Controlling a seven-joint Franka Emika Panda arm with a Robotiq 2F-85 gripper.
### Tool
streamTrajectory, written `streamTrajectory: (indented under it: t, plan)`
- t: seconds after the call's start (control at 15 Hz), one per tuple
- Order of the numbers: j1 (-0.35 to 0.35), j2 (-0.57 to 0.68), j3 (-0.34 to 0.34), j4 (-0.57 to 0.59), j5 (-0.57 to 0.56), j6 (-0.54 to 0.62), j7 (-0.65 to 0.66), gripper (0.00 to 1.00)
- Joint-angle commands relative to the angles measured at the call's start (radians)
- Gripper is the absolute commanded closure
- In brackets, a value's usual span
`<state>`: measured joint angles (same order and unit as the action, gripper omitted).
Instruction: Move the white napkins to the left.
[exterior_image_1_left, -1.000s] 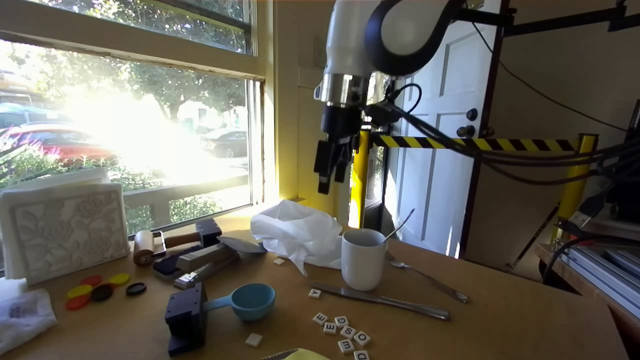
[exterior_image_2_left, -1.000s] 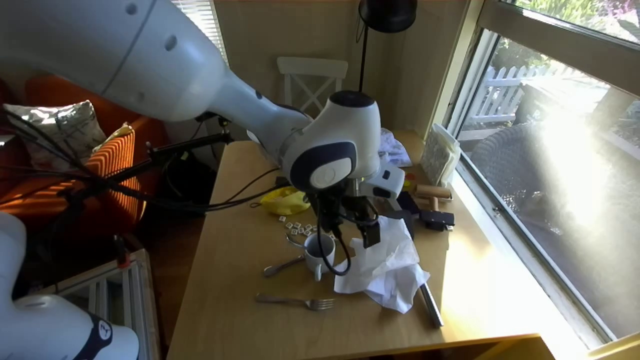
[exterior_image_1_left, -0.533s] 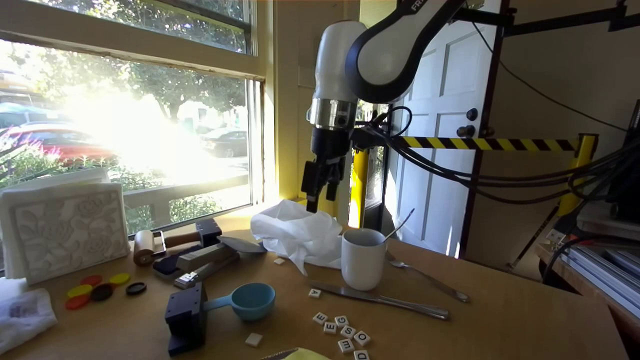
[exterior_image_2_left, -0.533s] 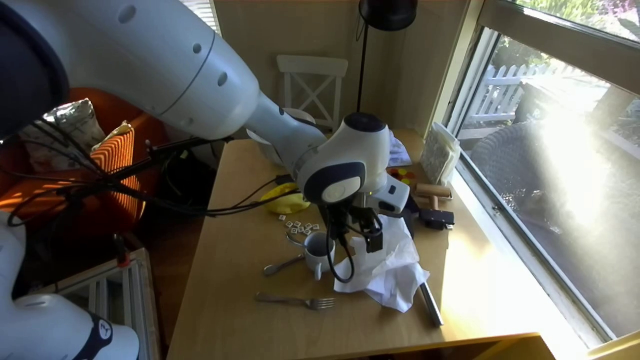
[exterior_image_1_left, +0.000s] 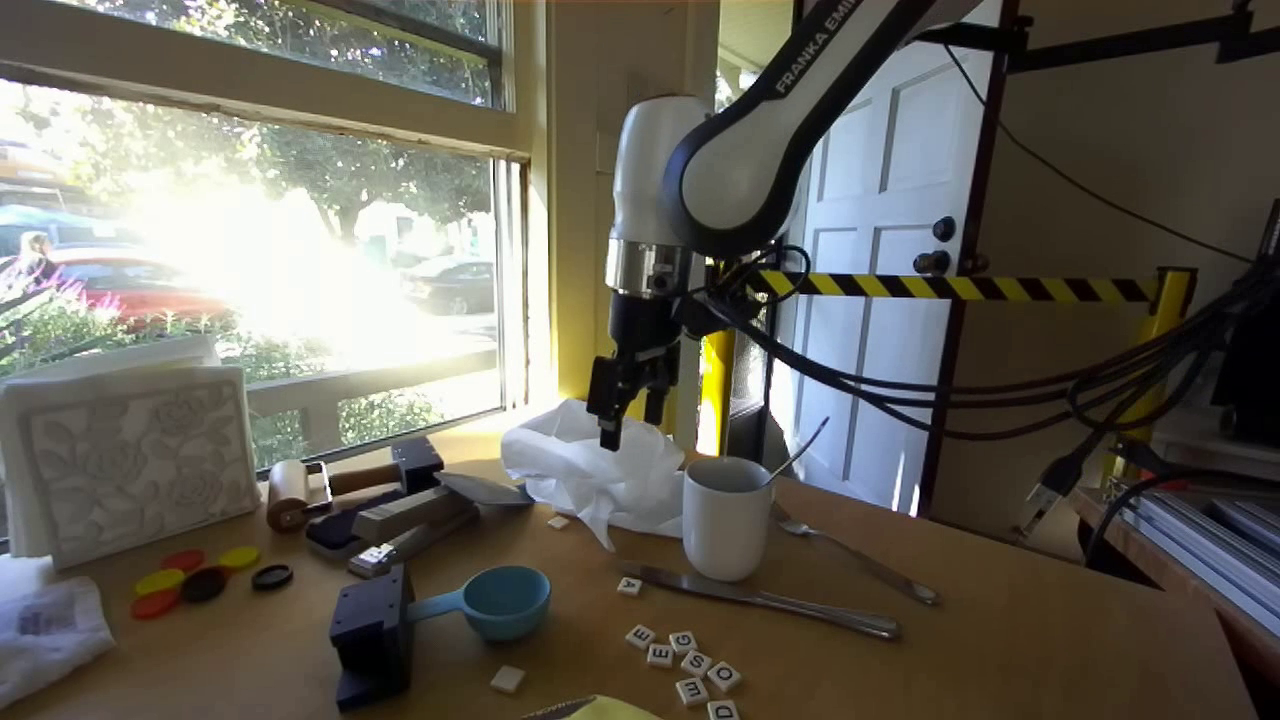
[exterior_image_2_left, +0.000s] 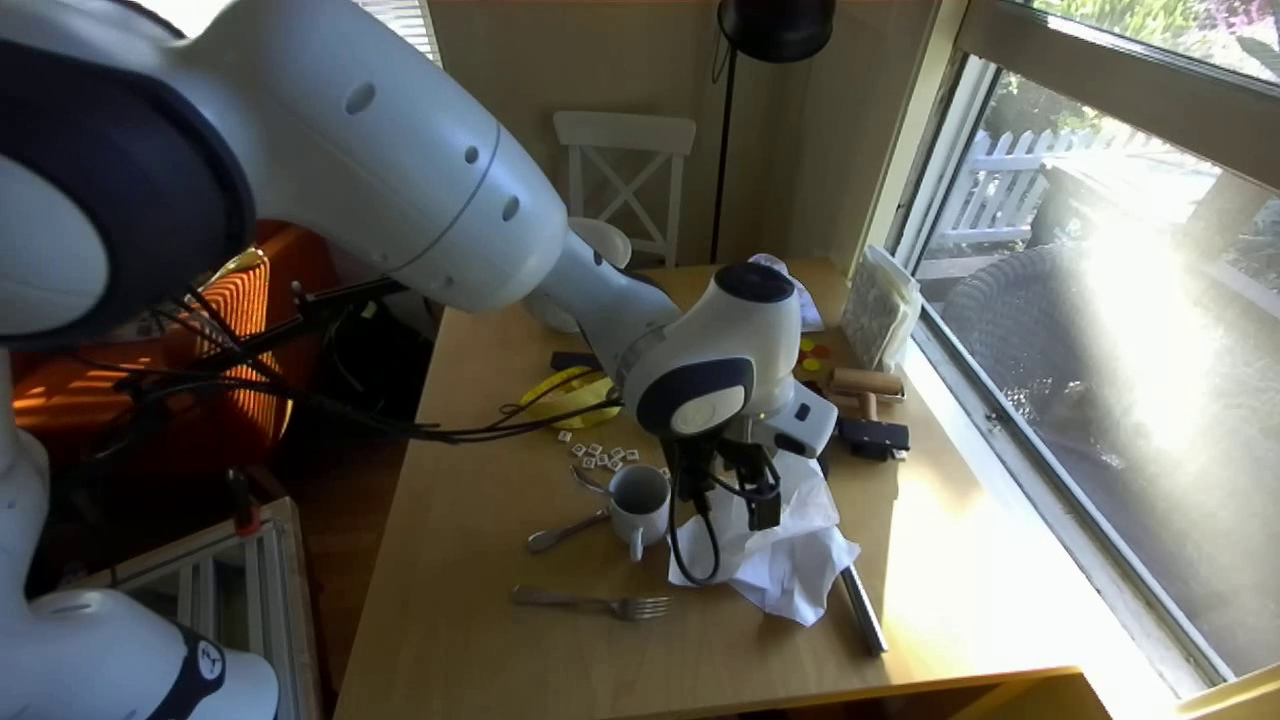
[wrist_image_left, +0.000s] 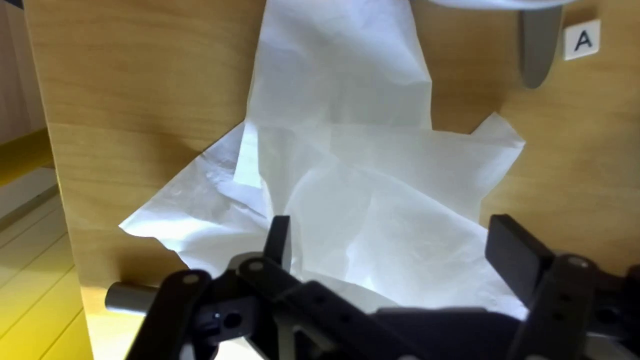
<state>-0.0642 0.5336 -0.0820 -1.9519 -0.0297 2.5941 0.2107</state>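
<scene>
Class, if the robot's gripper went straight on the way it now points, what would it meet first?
Most likely the crumpled white napkins: in the wrist view, the gripper points down at them, open. How far below they lie, the pictures leave unclear.

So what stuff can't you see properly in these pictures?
Under the white napkins: hidden by them in every view.
Part of the napkins: behind the tool in the wrist view.
White mug: cut off by the wrist view's top edge.
Letter tiles: letters too small in an exterior view.
Yellow packet: bottom edge cuts it in an exterior view.
</scene>
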Motion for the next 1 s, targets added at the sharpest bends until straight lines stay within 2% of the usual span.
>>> streamTrajectory:
  t: [0.0,0.4,0.73,0.8,0.93]
  plan:
    - [-0.012,0.145,0.011,0.139,0.064,0.017,-0.006,0.00]
    - [-0.021,0.302,0.011,0.264,0.108,0.002,-0.003,0.00]
    - [-0.029,0.342,0.001,0.312,0.119,-0.003,0.003,0.00]
    - [-0.030,0.343,-0.001,0.316,0.118,-0.007,0.003,0.25]
    - [-0.037,0.340,0.002,0.321,0.119,-0.011,-0.002,0.32]
